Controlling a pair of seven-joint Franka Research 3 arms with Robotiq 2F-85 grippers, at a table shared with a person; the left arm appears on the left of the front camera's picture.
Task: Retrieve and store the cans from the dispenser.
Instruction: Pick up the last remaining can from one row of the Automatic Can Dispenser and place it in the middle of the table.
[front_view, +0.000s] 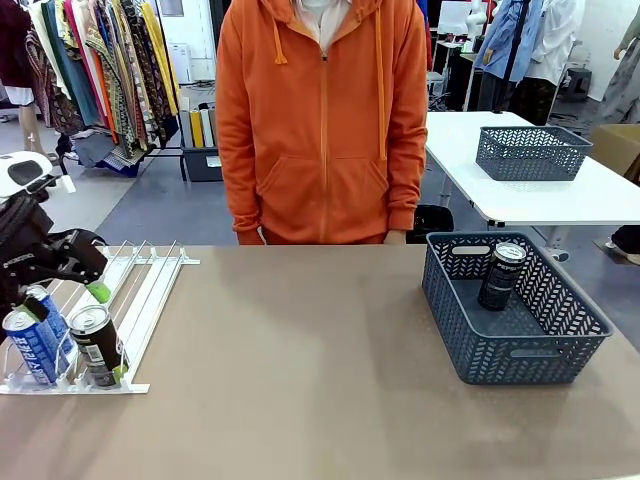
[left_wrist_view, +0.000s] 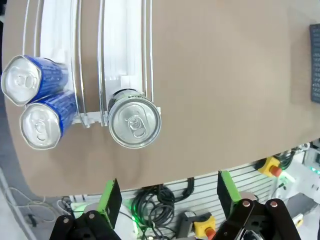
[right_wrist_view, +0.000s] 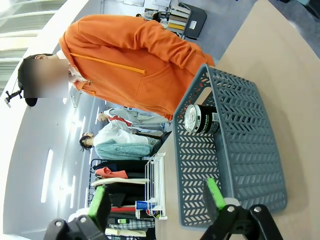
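While the front view shows the left claw (front_view: 88, 278) over the dispenser (front_view: 150, 290), two blue cans (front_view: 35, 340) and a dark can (front_view: 97, 345) at its front lip, and a second dark can (front_view: 502, 275) in the basket (front_view: 520, 350), the left wrist view shows that claw spread, and the right wrist view shows the right claw (right_wrist_view: 157, 200) spread.

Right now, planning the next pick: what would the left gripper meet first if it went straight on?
Probably the silver top of the dark can at the dispenser's front lip, under the open left gripper. Depth is unclear; it could land on the table beside it.
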